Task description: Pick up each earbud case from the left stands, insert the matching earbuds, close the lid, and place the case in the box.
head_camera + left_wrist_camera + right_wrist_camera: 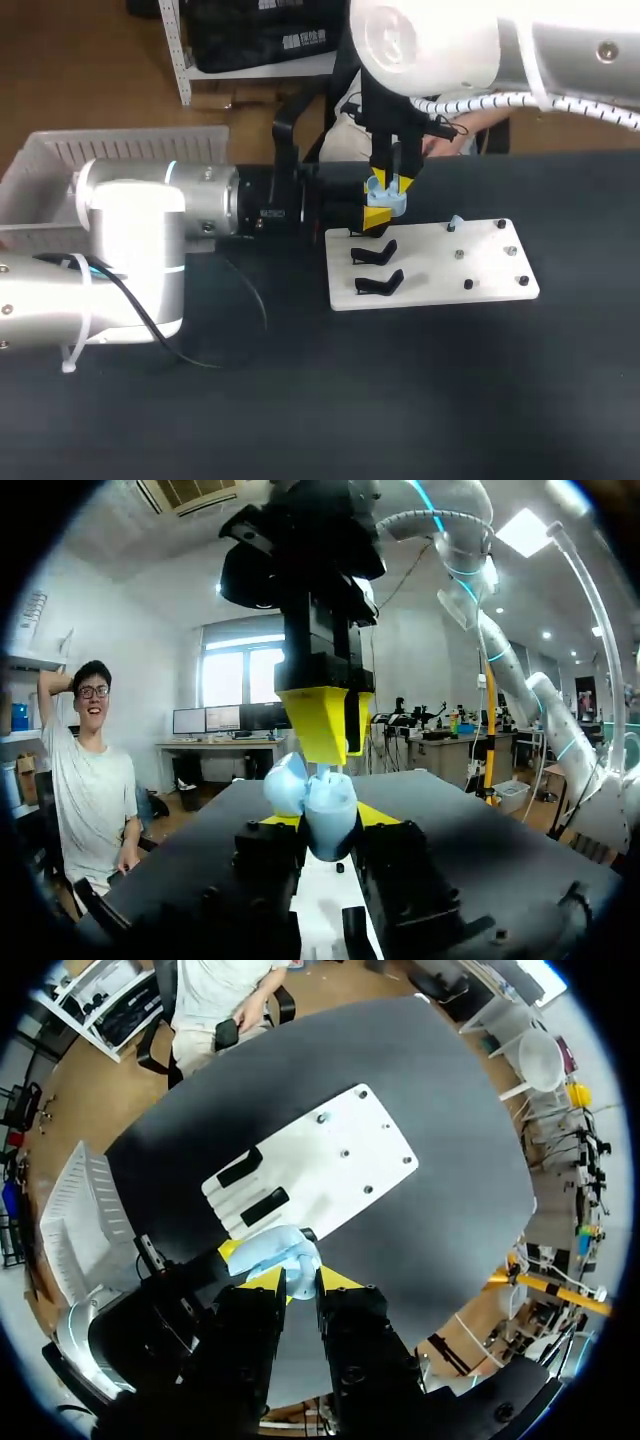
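Earbud case [325, 810], lid open, is clamped in the left pincer [322, 818]; directly above it, the right pincer [338, 750] is poised, closed on something small.

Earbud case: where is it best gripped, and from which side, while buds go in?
Grip the lower shell of the earbud case across its two sides, coming in level from the left, as the left gripper does. Its lid stands open, so the top should be left free for the right gripper above.
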You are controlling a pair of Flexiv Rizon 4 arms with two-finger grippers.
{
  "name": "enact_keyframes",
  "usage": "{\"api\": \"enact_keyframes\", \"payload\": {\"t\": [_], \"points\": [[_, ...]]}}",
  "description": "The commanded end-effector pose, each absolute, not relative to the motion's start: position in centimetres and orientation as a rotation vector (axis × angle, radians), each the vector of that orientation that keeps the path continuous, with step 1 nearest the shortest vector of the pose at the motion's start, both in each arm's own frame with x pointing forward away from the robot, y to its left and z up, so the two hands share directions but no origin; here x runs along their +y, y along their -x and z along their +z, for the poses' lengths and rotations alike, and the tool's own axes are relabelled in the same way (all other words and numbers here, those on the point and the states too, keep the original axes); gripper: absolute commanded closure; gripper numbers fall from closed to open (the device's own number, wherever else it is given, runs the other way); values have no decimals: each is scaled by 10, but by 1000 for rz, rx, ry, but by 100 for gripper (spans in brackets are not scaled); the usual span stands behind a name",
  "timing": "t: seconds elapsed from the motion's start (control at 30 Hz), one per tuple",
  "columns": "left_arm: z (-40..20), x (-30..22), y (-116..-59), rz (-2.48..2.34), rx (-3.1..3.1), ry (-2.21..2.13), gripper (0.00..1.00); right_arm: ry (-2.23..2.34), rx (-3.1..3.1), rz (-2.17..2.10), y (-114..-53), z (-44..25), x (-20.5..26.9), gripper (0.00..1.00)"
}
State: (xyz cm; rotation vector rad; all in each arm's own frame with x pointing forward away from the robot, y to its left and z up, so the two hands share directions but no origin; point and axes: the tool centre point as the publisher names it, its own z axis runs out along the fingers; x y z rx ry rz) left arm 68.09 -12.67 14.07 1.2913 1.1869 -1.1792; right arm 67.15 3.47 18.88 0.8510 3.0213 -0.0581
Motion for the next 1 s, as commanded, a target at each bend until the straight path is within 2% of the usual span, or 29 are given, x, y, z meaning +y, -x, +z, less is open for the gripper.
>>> {"api": "enact_keyframes", "payload": {"t": [0.03,0.27,0.37,0.47,0.6,0.67,0.83,1.0], "points": [[140,-127,-682,-1179,1187,-1290,100,-856,3025,-72,-675,188,37,100],[140,-127,-682,-1179,1187,-1290,100,-872,3035,-96,-678,183,38,100],[140,-127,-682,-1179,1187,-1290,100,-876,3041,-99,-678,182,38,65],[140,-127,-682,-1179,1187,-1290,100,-876,3043,-83,-678,183,38,57],[140,-127,-682,-1179,1187,-1290,100,-875,3030,-48,-674,190,34,60],[140,-127,-682,-1179,1187,-1290,100,-882,3022,-11,-670,196,29,69],[140,-127,-682,-1179,1187,-1290,100,-862,3068,55,-659,207,9,72],[140,-127,-682,-1179,1187,-1290,100,-717,3054,171,-657,215,-12,70]]}}
